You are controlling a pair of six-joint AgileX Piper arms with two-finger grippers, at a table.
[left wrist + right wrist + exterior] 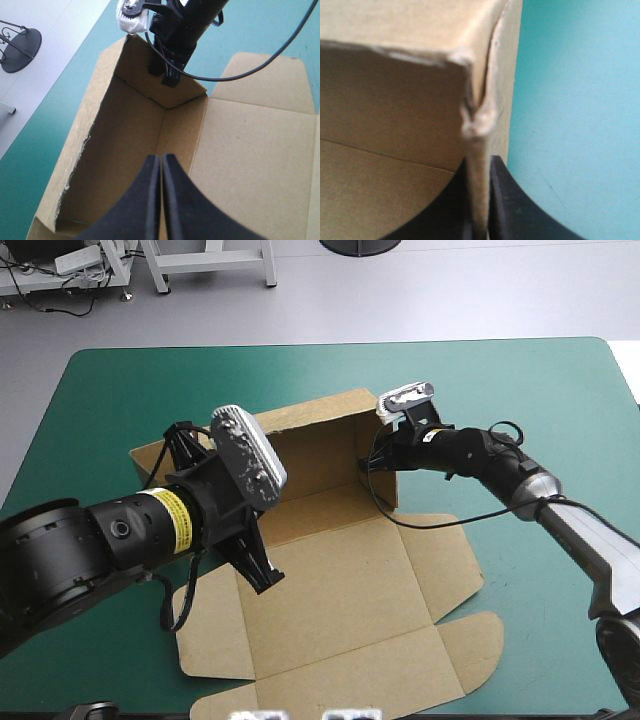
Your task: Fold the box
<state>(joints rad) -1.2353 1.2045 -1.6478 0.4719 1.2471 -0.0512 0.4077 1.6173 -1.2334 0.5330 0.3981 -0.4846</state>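
The brown box (345,570) lies on the teal-green cover with its back wall and right side wall raised and its lid flat toward the front. My left gripper (264,576) hovers shut over the tray's floor, and the left wrist view shows its fingers (161,161) meeting with nothing between them above the box (250,150). At the raised right side wall, my right gripper (374,466) is shut on the wall's top edge. In its own view the board (395,100) runs down between the right gripper (480,172). The left wrist view also shows the right gripper (167,76) on that wall.
The teal-green cover (520,390) spreads wide behind and to the right of the box. A rounded lid flap (472,642) lies flat near the table's front edge. The box's left flap (150,455) lies flat under my left arm.
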